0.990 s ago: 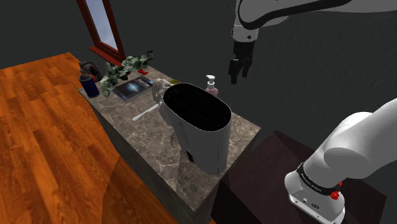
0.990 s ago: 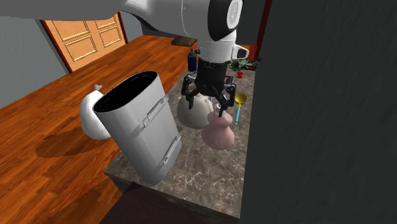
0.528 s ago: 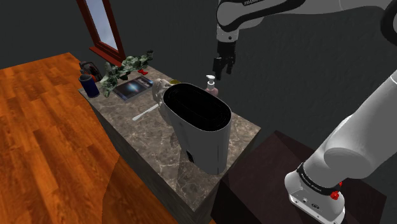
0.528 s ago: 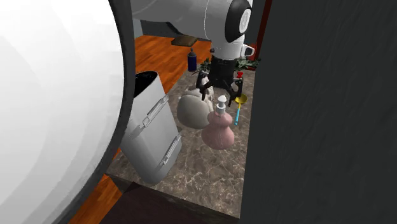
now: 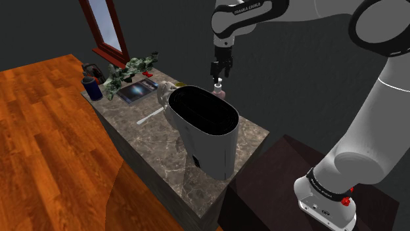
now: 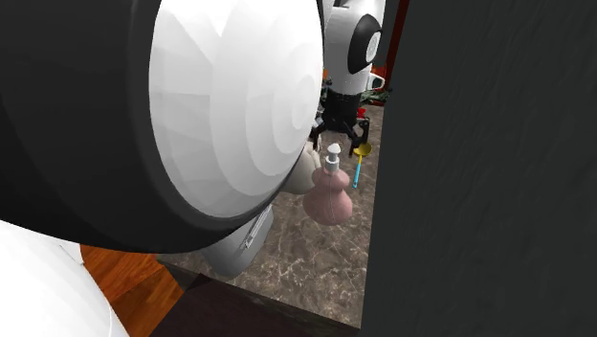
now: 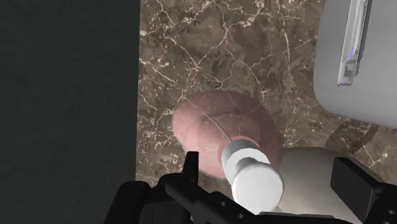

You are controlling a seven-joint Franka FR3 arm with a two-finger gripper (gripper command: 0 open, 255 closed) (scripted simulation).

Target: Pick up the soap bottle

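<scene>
The soap bottle (image 5: 220, 92) is a pink, round-bellied bottle with a white pump, standing on the marble counter (image 5: 154, 141) close to the dark wall. In the second exterior view the soap bottle (image 6: 329, 198) stands upright, and my gripper (image 6: 340, 127) hangs just above its pump. In the shoulder view the gripper (image 5: 219, 69) points down at the pump. In the wrist view the soap bottle (image 7: 210, 124) lies below the gripper (image 7: 268, 164), the white pump between the spread black fingers (image 7: 191, 162) and untouched. The gripper is open and holds nothing.
A tall white bin (image 5: 205, 128) stands right beside the bottle, with a beige rounded vessel (image 6: 300, 170) between them. A yellow and blue utensil (image 6: 359, 158) lies behind the bottle. A plant (image 5: 131, 69), blue cup (image 5: 91, 87) and flat tablet (image 5: 136, 90) occupy the counter's far end. The dark wall (image 6: 478, 163) hems the bottle in.
The gripper has travelled toward the shoulder view's left and down, from beside the bottle to right above its pump. The arm now blocks much of the second exterior view. The fingers stayed open.
</scene>
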